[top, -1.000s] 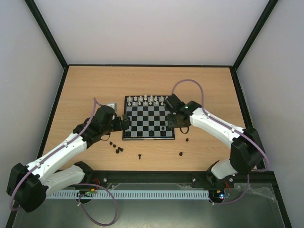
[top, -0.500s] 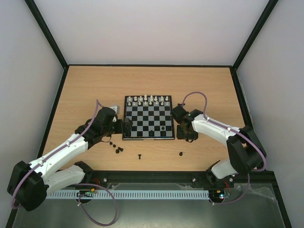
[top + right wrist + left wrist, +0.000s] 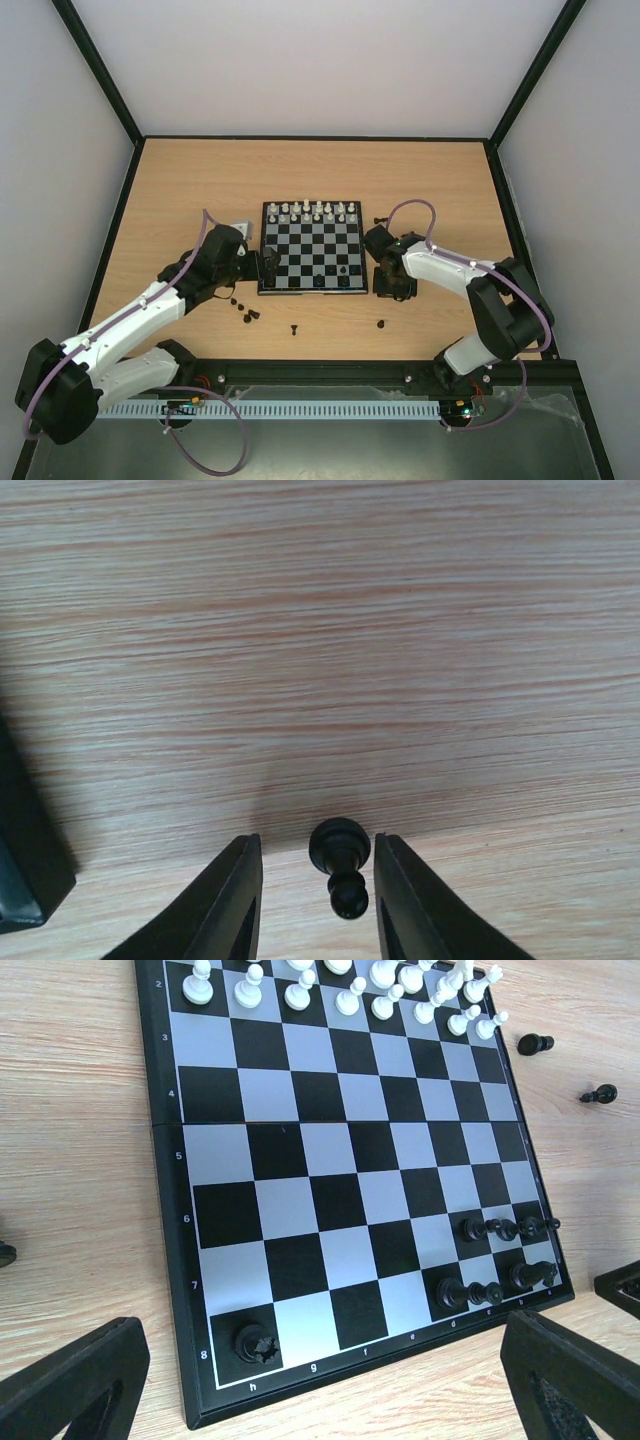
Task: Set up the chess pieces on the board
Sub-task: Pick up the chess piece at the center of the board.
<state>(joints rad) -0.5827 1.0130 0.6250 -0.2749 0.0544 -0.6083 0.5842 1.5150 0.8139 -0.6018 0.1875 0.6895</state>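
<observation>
The board (image 3: 312, 248) lies mid-table, with white pieces (image 3: 312, 210) along its far rows and a few black pieces (image 3: 344, 270) near its near right corner. My right gripper (image 3: 392, 285) is low over the table just right of the board. In the right wrist view it (image 3: 315, 900) is open around a loose black pawn (image 3: 340, 865), with a small gap on each side. My left gripper (image 3: 268, 265) is at the board's near left corner, open wide and empty (image 3: 320, 1400). A black rook (image 3: 255, 1342) stands on the corner square h8 just ahead of it.
Loose black pieces lie on the table near the board's front: two groups at the left (image 3: 240, 303) (image 3: 250, 316), one in the middle (image 3: 294, 328), one at the right (image 3: 381, 323). Another lies by the board's far right corner (image 3: 378, 219). A black frame edges the table.
My right gripper has left the board's right edge and come down onto the table beside it, around the loose pawn. My left gripper has shifted slightly towards the board's near left corner.
</observation>
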